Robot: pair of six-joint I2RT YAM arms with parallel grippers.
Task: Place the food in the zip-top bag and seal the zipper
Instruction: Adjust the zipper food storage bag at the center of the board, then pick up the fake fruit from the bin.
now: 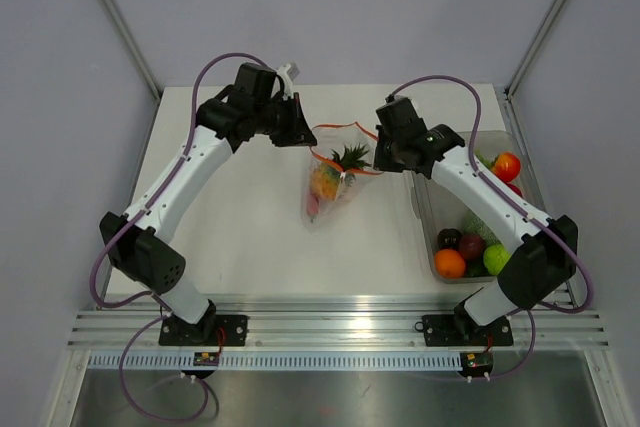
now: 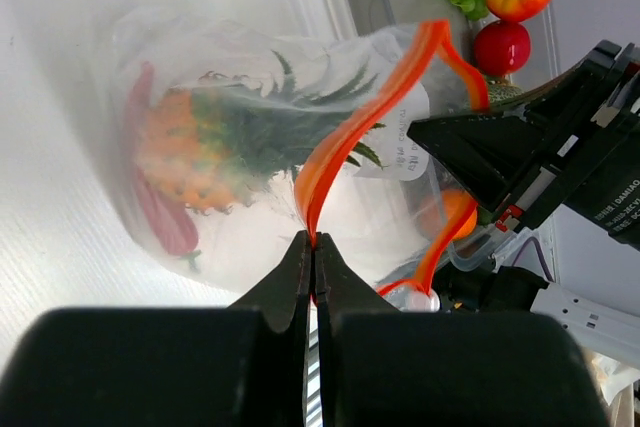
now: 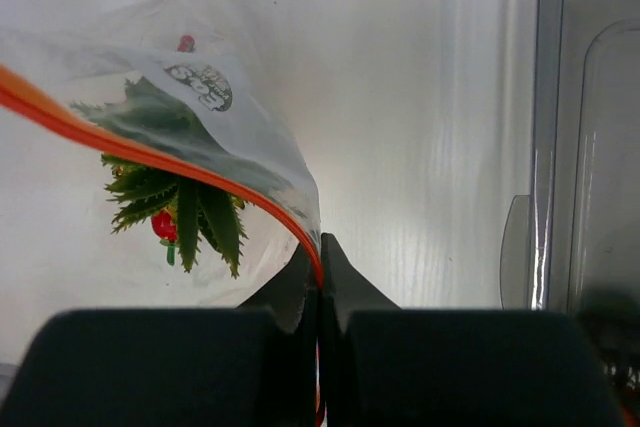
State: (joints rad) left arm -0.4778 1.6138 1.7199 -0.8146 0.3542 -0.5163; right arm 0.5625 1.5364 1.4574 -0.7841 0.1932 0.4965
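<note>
left gripper (image 2: 313,244) clamped on zipper (image 2: 335,147) left end, right gripper (image 3: 318,247) clamped on right end, zip-top bag (image 1: 335,187) mid-tabletop, pineapple (image 2: 185,162) inside, bin (image 1: 424,237) at right edge

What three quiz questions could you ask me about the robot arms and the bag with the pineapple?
1. True or false: the pineapple is inside the zip-top bag.
2. Pick one: what are the left gripper and the right gripper both pinching?
A. the zipper
B. a tomato
C. the table edge
3. Fill the gap: the food not yet bagged sits in the clear ___ on the robot's right.

Key:
1. True; you can see it through the clear plastic.
2. A; each one is shut on an end of the orange strip.
3. bin
</note>
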